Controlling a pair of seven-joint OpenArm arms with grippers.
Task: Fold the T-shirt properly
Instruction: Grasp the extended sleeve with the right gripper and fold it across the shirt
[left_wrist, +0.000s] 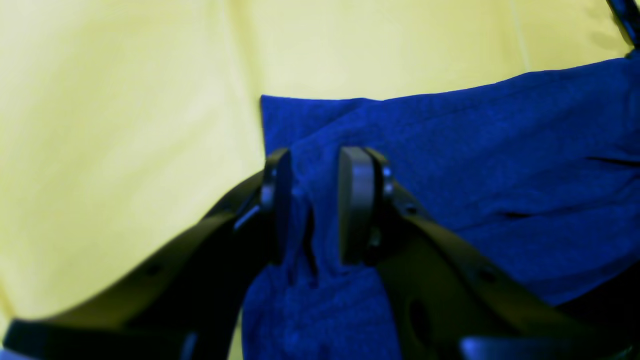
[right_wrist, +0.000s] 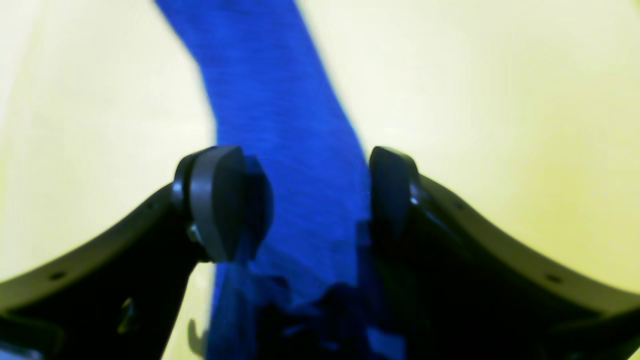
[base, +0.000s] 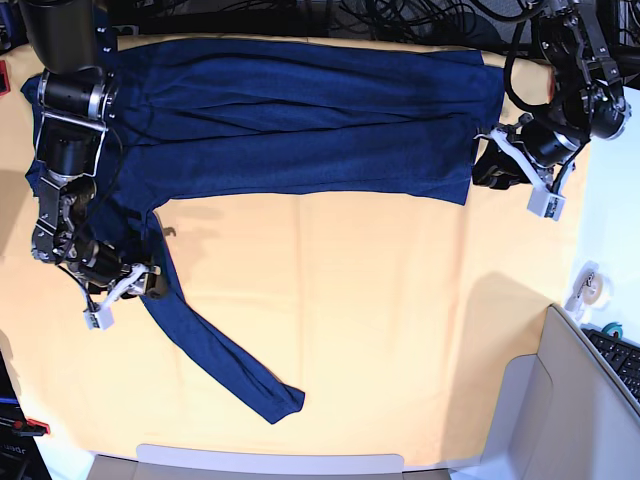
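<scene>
One navy long-sleeved T-shirt (base: 300, 120), one yellow-orange table cloth (base: 380, 320), two robot arms, one roll of tape (base: 588, 285), one keyboard (base: 618, 358) at the edge.

— Where is the left arm?

— At the far right corner of the table, wrist bent down. The left gripper (left_wrist: 315, 205) has its jaws drawn close, held above the T-shirt (base: 300, 120) with nothing between the pads (left_wrist: 356, 200).

— And the right arm?

— It comes down along the left edge, elbow folded, wrist low over the table. The right gripper (right_wrist: 305, 200) stands with jaws wide apart, straddling the sleeve; whether the pads press the fabric is unclear.
</scene>
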